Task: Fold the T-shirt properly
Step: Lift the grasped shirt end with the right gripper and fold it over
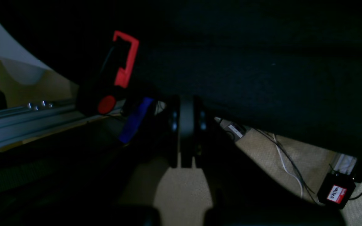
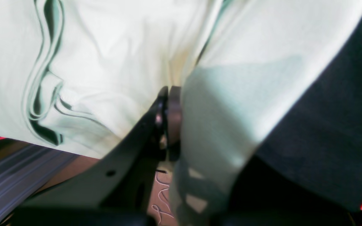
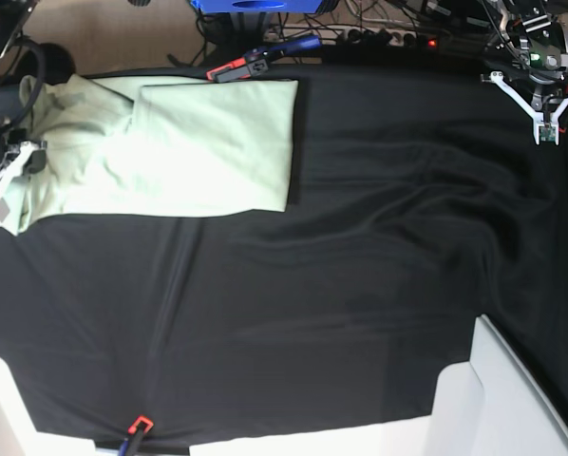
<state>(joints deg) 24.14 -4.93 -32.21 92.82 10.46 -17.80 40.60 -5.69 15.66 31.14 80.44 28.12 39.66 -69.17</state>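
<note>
The shirt lies at the far corner of the tabletop on my right arm's side, already doubled over, its long axis running along the far edge. My right fingers are pinched together on the shirt's outer edge, which hangs over the tabletop's side; cloth bunches on both sides of them in the wrist view. My left fingers are closed on nothing, parked past the opposite far corner, well apart from the shirt. I judge the next fold must carry this gripped end inward along the long axis toward the free edge, with the right arm alone.
</note>
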